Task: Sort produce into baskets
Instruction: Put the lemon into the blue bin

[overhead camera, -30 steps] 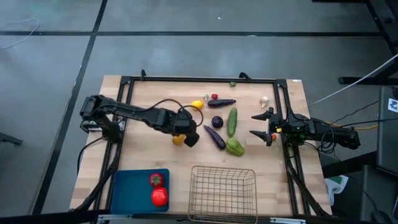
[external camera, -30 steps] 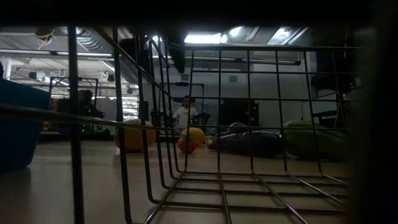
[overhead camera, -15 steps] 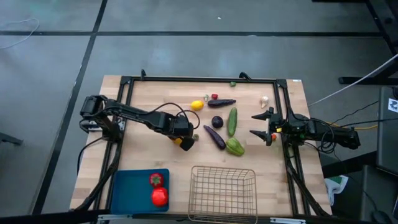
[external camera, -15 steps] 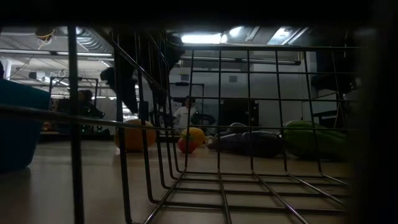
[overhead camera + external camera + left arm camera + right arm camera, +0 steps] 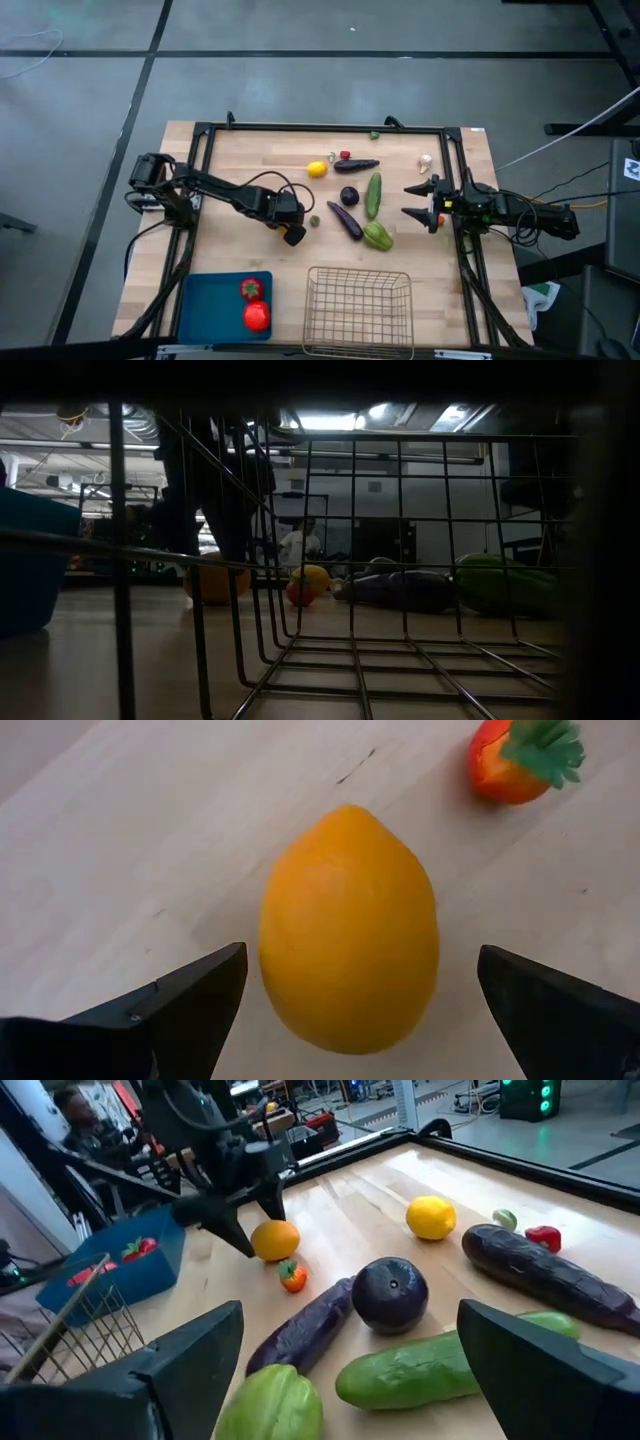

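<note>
Left gripper (image 5: 350, 1010) lowered, open fingers (image 5: 180, 1010) flanking orange (image 5: 348, 927), long axis pointing ahead

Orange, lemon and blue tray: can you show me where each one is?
Orange (image 5: 348, 925), left wrist view, middle of its peel.
Lemon (image 5: 431, 1217), right wrist view, middle of its yellow skin.
Blue tray (image 5: 212, 300), high view, bare floor left of the red produce.

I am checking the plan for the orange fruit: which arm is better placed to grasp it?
Left. The left gripper is open around the orange. The right gripper waits open at the table's right side, beyond the cucumber.
</note>
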